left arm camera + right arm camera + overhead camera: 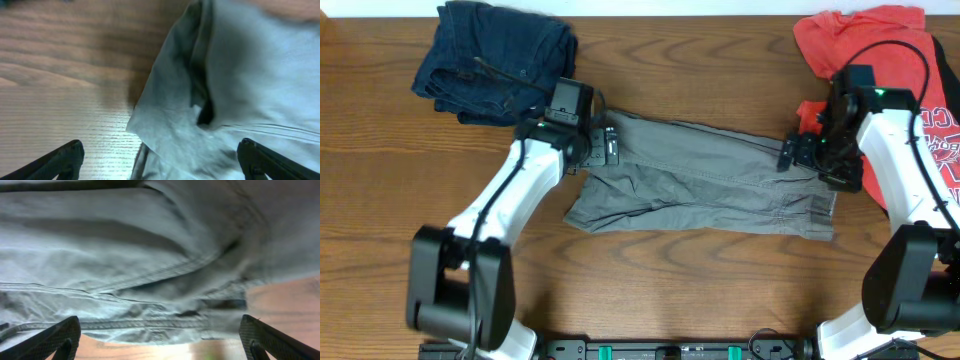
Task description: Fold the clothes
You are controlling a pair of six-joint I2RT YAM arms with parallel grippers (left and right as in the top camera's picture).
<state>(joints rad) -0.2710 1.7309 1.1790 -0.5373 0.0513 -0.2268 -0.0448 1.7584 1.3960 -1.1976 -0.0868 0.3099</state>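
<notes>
Both open — left end effector (pixel 160 152), right end effector (pixel 160 330) | shorts (pixel 710 185) spread

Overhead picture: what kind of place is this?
Probably a robot lab bench for practising laundry folding: a wooden table, two white arms, and grey shorts spread out, with dark jeans and a red T-shirt nearby.

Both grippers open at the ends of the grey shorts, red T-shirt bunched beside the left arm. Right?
One slip: the red T-shirt is bunched beside the right arm, not the left, as the overhead view shows. The rest holds: left gripper and right gripper are open at the ends of the grey shorts.
</notes>
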